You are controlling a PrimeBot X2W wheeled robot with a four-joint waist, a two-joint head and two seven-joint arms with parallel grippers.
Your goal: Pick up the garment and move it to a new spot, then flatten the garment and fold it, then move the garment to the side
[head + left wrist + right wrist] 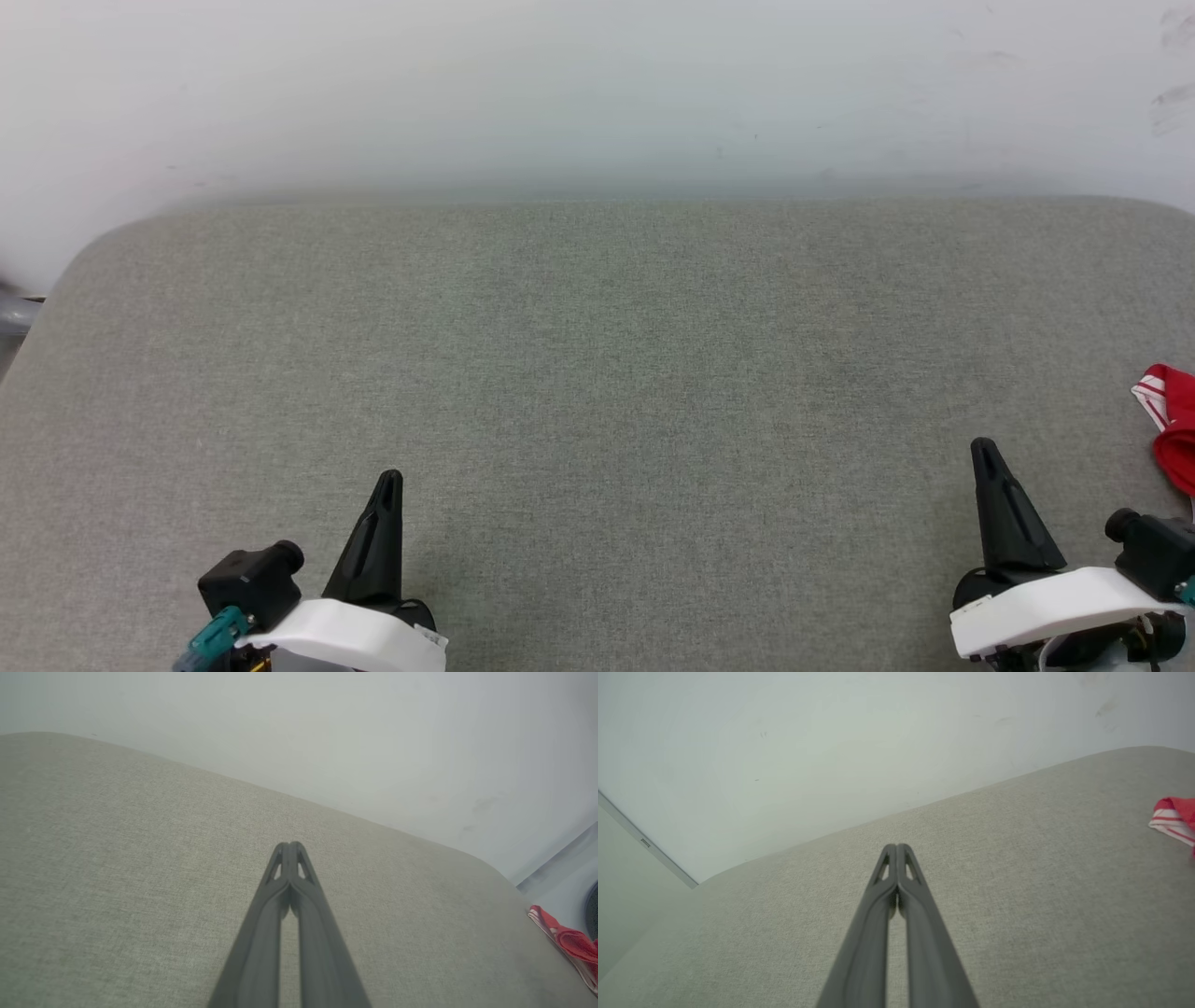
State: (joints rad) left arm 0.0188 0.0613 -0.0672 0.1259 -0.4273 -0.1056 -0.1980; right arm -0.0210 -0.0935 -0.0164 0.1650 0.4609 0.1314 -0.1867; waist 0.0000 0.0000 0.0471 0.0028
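A small part of the red garment [1173,420] with white-and-red striped trim pokes in at the right edge of the head view, lying on the grey fabric surface [597,373]; the rest is out of frame. The same red cloth [567,942] sits at the far right of the left wrist view, and the garment [1175,817] lies at the right edge of the right wrist view. My left gripper [390,481] is raised at the lower left, shut and empty. My right gripper [983,450] is at the lower right, shut and empty, a short way left of the garment.
A pale wall [597,93] rises behind the grey surface's far edge. The surface's rounded far-left corner [103,238] drops off to the floor. Wide bare fabric stretches between and beyond both grippers.
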